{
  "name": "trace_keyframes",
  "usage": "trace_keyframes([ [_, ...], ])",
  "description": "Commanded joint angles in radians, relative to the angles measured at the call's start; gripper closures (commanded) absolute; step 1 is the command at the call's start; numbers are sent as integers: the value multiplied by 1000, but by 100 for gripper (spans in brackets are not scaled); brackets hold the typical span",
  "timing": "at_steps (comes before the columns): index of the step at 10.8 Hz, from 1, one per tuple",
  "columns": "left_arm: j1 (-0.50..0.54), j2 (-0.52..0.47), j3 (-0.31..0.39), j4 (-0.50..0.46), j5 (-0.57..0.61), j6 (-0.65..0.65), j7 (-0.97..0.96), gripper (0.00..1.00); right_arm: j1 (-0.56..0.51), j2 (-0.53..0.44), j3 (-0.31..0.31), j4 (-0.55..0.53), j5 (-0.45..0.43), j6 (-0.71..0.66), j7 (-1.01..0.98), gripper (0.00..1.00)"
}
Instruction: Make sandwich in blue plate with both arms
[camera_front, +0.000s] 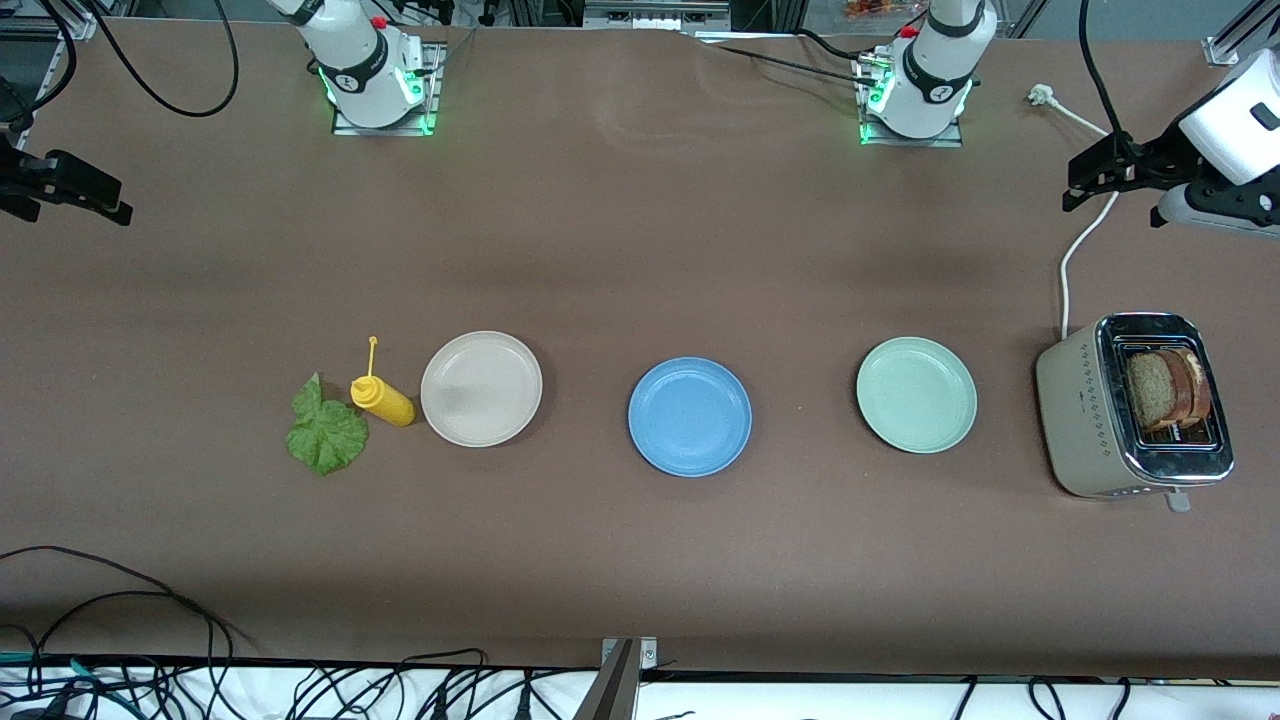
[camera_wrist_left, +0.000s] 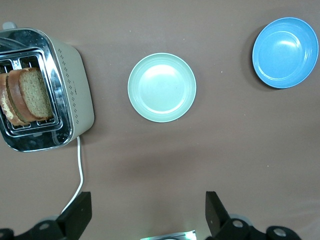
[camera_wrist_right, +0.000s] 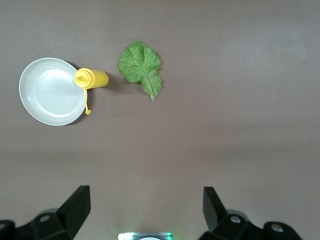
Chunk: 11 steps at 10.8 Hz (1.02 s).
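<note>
Nothing assembled: blue plate, frame centre, is bare; bread sits in toaster; lettuce lies untouched. My left gripper and right gripper hang open, empty.

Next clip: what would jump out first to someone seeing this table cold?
Three empty plates in a row: the beige-white plate toward the right arm's end, the blue plate in the middle, the mint-green plate toward the left arm's end. The toaster at the left arm's end holds bread slices; a lettuce leaf and yellow squeeze bottle lie beside the beige-white plate.
</note>
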Motion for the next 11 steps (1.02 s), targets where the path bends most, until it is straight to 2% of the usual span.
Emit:
trace_keyframes([
  [1,6,-2,-7,14,4,-20,5,0,-2,1,2,13,-13,-17,-2,0],
  [8,8,30,-5,11,12,-40,6,0,-2,1,2,13,-13,-19,-4,0],
  [11,38,41,-5,12,17,-40,11,0,-2,1,2,13,-13,-19,-4,0],
])
